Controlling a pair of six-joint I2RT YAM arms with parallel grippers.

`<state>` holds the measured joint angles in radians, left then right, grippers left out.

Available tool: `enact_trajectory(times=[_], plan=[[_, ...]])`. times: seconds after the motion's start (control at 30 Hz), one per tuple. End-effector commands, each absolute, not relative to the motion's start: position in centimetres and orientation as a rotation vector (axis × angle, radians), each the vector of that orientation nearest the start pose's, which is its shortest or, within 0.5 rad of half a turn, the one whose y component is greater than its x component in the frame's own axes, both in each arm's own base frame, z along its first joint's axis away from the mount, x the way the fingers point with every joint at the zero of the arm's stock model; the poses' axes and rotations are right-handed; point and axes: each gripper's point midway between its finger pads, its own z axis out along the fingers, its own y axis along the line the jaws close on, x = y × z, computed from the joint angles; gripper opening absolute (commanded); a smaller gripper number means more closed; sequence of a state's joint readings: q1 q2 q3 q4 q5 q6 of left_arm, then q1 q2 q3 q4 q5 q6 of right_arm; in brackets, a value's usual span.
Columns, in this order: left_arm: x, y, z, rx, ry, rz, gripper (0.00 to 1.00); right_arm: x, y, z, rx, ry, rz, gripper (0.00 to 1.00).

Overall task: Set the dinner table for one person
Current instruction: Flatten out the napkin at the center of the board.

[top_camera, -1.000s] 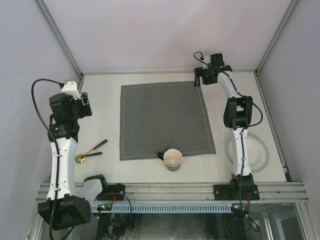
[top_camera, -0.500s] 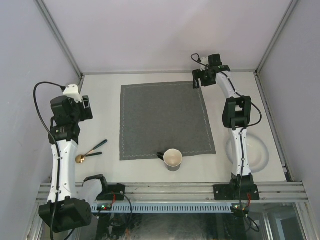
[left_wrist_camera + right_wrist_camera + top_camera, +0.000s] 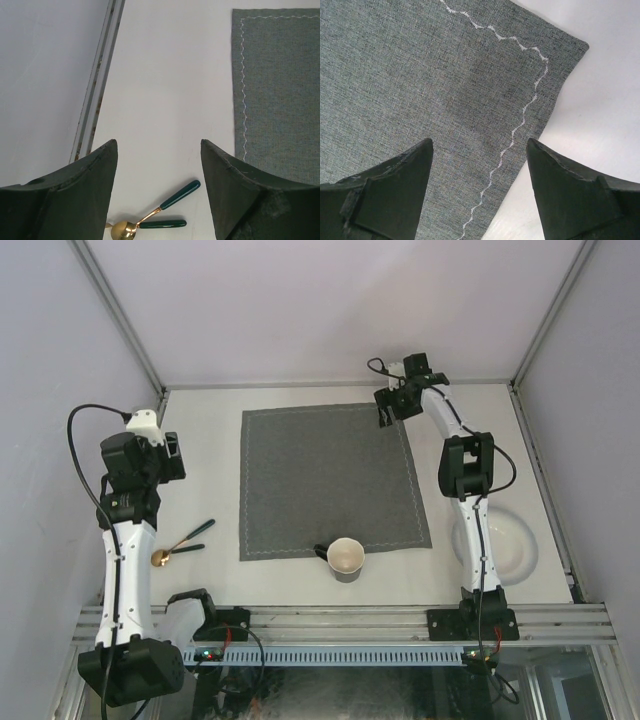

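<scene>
The dinner table (image 3: pixel 205 420) is an off-white top carrying a grey stitched mat (image 3: pixel 330 480). A dark cup (image 3: pixel 346 559) stands at the mat's near edge. A gold spoon with a dark green handle (image 3: pixel 178 546) lies left of the mat, crossed with a second green-handled piece (image 3: pixel 162 224). My left gripper (image 3: pixel 170 456) hangs open above the bare table beyond that cutlery, which the left wrist view shows between the fingers (image 3: pixel 158 142). My right gripper (image 3: pixel 384 411) is open over the mat's far right corner (image 3: pixel 479 141), holding nothing.
A white plate (image 3: pixel 510 545) sits at the near right, beside the right arm's base. Aluminium rails (image 3: pixel 97 85) edge the table on the left, and grey walls close in on three sides. Bare tabletop (image 3: pixel 600 120) lies just past the mat's corner.
My right gripper has shifted slightly left at the mat's far right corner. The left arm has barely moved.
</scene>
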<state>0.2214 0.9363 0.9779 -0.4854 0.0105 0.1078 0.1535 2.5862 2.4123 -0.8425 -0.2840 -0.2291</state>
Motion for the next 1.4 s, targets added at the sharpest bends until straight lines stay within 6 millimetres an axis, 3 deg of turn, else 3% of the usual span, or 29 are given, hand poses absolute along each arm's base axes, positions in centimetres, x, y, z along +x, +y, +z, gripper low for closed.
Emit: enact_trajectory(times=[0.0, 0.47, 1.37], plan=[[30.4, 7.2, 25.6, -0.095, 2.000, 0.204, 0.72, 58.5, 12.5, 5.0, -0.610, 2.454, 0.320, 0.75], [30.7, 7.3, 25.2, -0.099, 2.016, 0.201, 0.72, 59.3, 9.4, 4.8, -0.381, 2.444, 0.618, 0.75], [30.7, 7.2, 25.3, -0.102, 2.018, 0.196, 0.72, 58.7, 11.1, 3.6, -0.549, 2.435, 0.599, 0.75]])
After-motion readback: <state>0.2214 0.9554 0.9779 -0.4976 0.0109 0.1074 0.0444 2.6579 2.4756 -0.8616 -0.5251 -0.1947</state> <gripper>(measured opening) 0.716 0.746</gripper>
